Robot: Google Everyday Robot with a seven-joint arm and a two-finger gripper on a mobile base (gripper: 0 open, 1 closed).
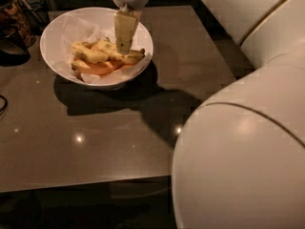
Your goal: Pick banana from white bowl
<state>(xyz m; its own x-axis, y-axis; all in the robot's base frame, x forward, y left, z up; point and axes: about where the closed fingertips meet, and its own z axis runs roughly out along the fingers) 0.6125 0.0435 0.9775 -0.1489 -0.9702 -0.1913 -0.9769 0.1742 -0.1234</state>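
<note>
The white bowl (57, 30) stands at the far left of the brown table, lined with crinkled white paper. In it lies the speckled banana (127, 57), with its dark tip toward the right rim. A shorter plump banana (88, 53) lies to its left, over smooth orange curved pieces (97, 68). My gripper (123, 49) reaches down from above toward the bowl. Its pale fingers (125, 30) point down and hover above the speckled banana. The banana lies in the bowl.
The brown table (119, 128) runs to a front edge near the bottom. Dark objects (14, 27) stand at the far left edge. My large white arm body (248, 142) fills the right side of the view.
</note>
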